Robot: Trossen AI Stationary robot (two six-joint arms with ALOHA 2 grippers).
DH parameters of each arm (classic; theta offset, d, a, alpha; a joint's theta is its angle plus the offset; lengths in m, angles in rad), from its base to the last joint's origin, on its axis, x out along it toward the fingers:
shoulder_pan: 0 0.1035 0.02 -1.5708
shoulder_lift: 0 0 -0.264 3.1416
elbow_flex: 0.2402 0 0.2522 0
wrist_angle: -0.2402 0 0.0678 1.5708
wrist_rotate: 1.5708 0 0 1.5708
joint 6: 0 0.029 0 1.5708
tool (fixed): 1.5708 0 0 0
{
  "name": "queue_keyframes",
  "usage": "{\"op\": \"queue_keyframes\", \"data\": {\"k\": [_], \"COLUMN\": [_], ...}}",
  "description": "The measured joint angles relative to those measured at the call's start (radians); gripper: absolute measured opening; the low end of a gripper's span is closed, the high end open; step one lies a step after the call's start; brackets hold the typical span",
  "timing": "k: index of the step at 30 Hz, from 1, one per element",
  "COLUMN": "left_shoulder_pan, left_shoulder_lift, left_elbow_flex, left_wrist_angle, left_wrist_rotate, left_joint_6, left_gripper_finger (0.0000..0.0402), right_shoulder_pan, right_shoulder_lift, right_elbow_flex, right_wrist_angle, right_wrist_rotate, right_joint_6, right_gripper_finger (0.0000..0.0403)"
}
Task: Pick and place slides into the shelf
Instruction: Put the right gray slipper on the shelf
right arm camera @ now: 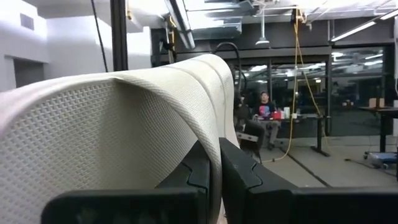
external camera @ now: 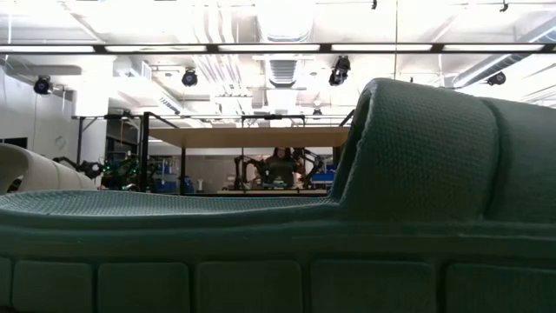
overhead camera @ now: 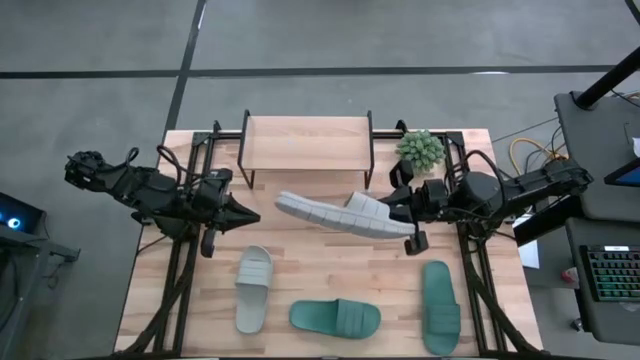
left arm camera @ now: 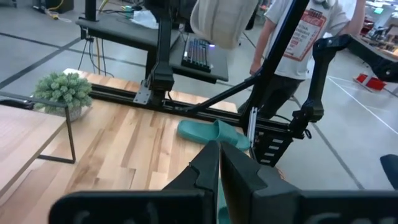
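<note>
A pale slide (overhead camera: 335, 215) hangs in the air in front of the shelf (overhead camera: 305, 140), with my right gripper (overhead camera: 398, 214) shut on it at its right end. It also fills the right wrist view (right arm camera: 112, 118) and shows high up in the left wrist view (left arm camera: 221, 22). My left gripper (overhead camera: 255, 212) is shut on nothing, left of the held slide and clear of it. A second pale slide (overhead camera: 252, 288) and two teal slides (overhead camera: 335, 318) (overhead camera: 440, 307) lie flat on the table near its front edge. My right gripper pinches the pale slide's ribbed strap (right arm camera: 208, 134) between its two fingers, at the strap's edge. The fingers come about level from the table's right side. The slide is lifted clear of the table and reaches out from the fingers toward the table's left.
A small potted plant (overhead camera: 420, 150) stands right of the shelf at the far edge. In the low view a teal slide (external camera: 278, 235) fills the foreground, with the shelf (external camera: 252, 137) behind it. A person in a white shirt (left arm camera: 305, 37) stands beyond the table's right side.
</note>
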Motion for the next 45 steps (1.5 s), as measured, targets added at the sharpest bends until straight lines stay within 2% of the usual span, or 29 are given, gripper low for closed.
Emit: {"op": "queue_keyframes", "data": {"k": [9, 20, 27, 33, 45], "left_shoulder_pan": [0.0, 0.0, 0.0, 0.0, 0.0], "left_shoulder_lift": [0.009, 0.012, 0.014, 0.021, 0.09], "left_elbow_flex": [0.0, 0.0, 0.0, 0.0, 0.0], "left_wrist_angle": [0.009, 0.041, 0.119, 0.126, 0.234], "left_wrist_rotate": [0.004, 0.0, 0.0, -0.001, 0.027], "left_joint_6": [-0.035, -0.053, -0.048, -0.052, -0.044], "left_gripper_finger": [0.0009, 0.0106, 0.0143, 0.0157, 0.0158], "right_shoulder_pan": [0.0, -0.001, 0.0, -0.001, -0.002], "right_shoulder_lift": [0.002, 0.003, 0.004, 0.004, 0.004], "right_elbow_flex": [-0.004, -0.004, -0.008, -0.008, -0.008], "right_wrist_angle": [-0.043, -0.053, -0.094, -0.092, -0.093], "right_wrist_rotate": [-0.023, -0.039, -0.04, -0.04, -0.043], "right_joint_6": [0.05, 0.074, 0.103, 0.103, 0.107], "right_gripper_finger": [0.0009, 0.0009, 0.0009, 0.0009, 0.0009]}}
